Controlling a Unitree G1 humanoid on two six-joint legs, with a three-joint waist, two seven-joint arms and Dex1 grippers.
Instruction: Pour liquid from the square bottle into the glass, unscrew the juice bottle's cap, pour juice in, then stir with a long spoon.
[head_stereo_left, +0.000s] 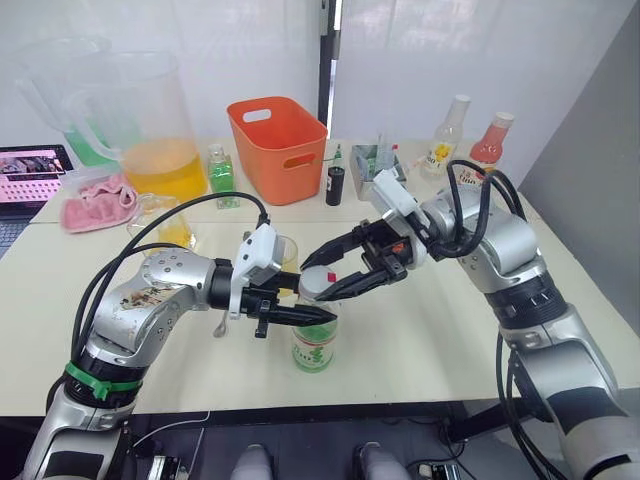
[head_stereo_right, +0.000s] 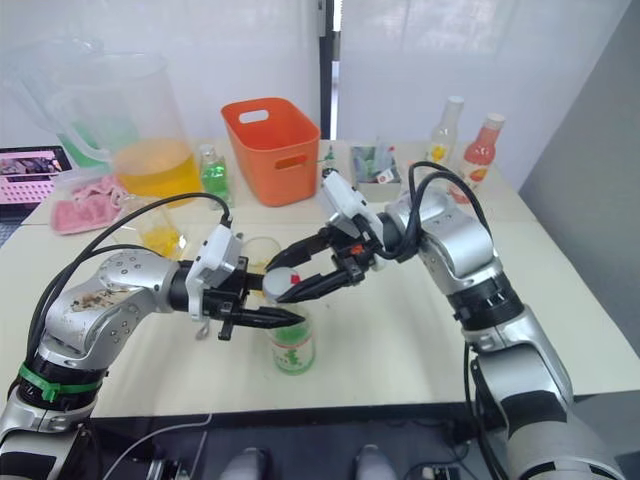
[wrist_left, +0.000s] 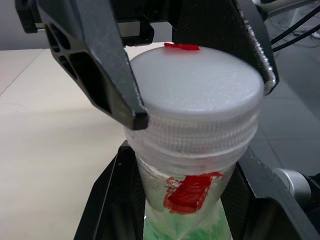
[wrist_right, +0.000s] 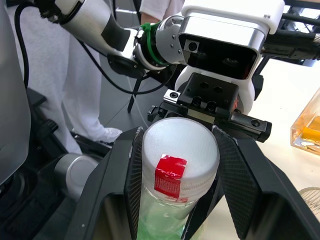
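Your juice bottle (head_stereo_left: 314, 345) stands upright at the table's (head_stereo_left: 440, 340) near edge | left end effector (head_stereo_left: 300, 316) clenched on its neck | right end effector (head_stereo_left: 322, 279) grasping the cap (head_stereo_left: 318, 283) | glass (head_stereo_left: 286, 253) just behind.

Bright, even daylight from pale curtained windows behind the table (head_stereo_left: 420, 330) washes out the background, shadows on it are soft and faint, the head views bend slightly at their edges, and the close cap (wrist_left: 195, 95) looks slightly soft.
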